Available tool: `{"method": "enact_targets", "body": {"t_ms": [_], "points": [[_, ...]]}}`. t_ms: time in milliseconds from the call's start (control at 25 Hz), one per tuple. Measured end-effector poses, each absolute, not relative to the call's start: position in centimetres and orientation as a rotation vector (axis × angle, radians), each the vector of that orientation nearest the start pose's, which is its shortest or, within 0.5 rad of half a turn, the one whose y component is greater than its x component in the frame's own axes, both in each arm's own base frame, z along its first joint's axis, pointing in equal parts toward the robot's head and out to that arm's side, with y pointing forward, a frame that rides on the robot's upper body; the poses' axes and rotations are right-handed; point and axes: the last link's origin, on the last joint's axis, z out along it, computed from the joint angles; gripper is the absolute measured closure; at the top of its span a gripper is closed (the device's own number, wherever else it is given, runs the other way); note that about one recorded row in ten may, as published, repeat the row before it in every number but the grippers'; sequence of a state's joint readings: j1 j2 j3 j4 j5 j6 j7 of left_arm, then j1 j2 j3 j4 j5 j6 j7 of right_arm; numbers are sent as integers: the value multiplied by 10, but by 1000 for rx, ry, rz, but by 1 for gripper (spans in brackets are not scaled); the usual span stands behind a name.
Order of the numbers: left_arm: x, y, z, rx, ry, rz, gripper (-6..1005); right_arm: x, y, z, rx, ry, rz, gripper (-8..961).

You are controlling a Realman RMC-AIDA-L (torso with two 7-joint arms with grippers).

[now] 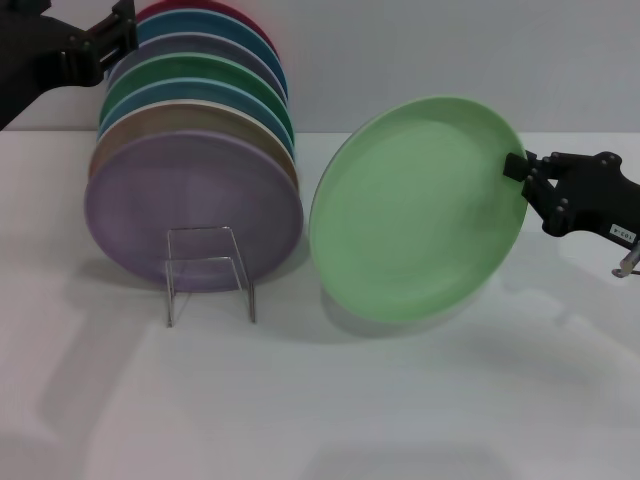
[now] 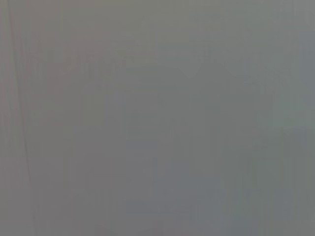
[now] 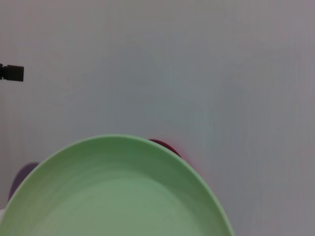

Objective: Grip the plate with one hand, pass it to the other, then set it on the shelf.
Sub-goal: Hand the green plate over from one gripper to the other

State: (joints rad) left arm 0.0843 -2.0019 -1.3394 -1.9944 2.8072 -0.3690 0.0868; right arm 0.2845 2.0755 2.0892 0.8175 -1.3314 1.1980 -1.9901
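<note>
The pale mint-green plate [image 1: 415, 210] stands on edge, tilted, right of the middle, its lower rim at or just above the white table. My right gripper [image 1: 517, 166] is shut on its upper right rim. In the right wrist view the plate [image 3: 118, 196] fills the lower part. The shelf [image 1: 208, 272], a thin metal wire rack, stands left of the plate and holds a row of upright plates. My left gripper [image 1: 124, 28] hovers at the top left, beside the back of that row, away from the mint plate. The left wrist view shows only a blank grey surface.
Several plates lean in the shelf: a lilac plate [image 1: 195, 210] in front, then tan, blue, a darker green plate [image 1: 200, 75], and a crimson one at the back. A grey wall [image 1: 450, 50] rises behind the table [image 1: 400, 400].
</note>
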Motion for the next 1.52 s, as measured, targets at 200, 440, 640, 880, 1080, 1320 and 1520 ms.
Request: {"method": "enact_targets", "body": {"t_ms": [200,440,640,880,1080,1320,1520], "points": [[-128,312,85,-1876,-534,-539,219,272,340,34,-2233,413,804,932],[-115,313,80,-2006,-527,-578,219,274,340,32,-2236,382,785,932],[-110,311,77,-2083,-488,-578,220,273,343,31,-2236,355,770,932],[-107,304,66,-2187,-446,-556,220,273,345,32,-2227,330,757,932],[-104,298,50,-2257,-390,-525,220,271,347,32,-2226,316,754,932],[-101,299,27,-2338,-374,-510,220,270,347,31,-2229,304,757,932],[-98,301,13,-2381,-369,-507,220,269,347,30,-2231,303,761,932]]}}
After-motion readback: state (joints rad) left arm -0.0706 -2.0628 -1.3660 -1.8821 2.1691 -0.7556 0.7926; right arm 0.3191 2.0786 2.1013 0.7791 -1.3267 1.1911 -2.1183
